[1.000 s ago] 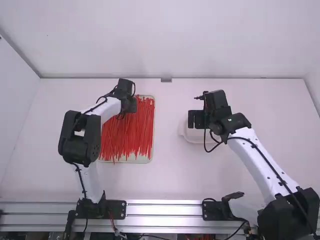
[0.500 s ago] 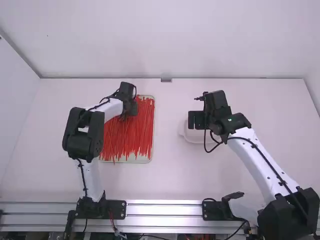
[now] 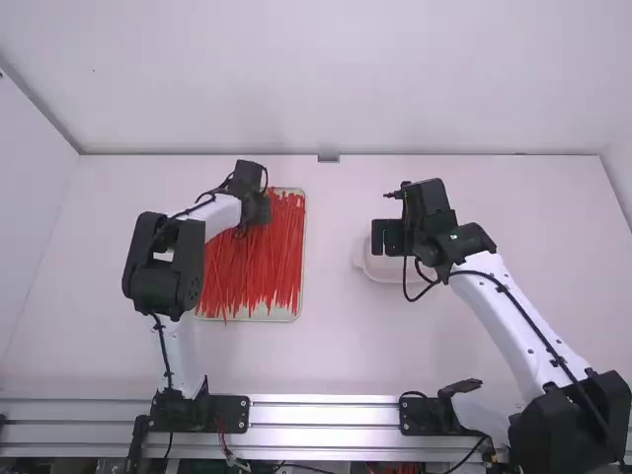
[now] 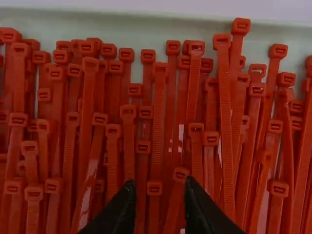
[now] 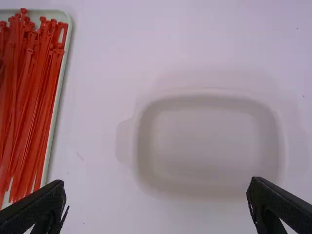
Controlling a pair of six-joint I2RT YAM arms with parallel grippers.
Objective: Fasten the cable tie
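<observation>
On the white table (image 3: 513,197), a tray (image 3: 249,318) of red cable ties (image 3: 262,262) lies at nine o'clock of a white dish (image 5: 209,141). The left pincer (image 4: 157,207), slightly spread, noses into the ties. The right pincer (image 3: 398,237) hangs spread wide above the dish.

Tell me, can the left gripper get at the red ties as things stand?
Probably yes. The left gripper hangs right over the ties on the tray, open and pointing at the pile, and nothing lies between them.
</observation>
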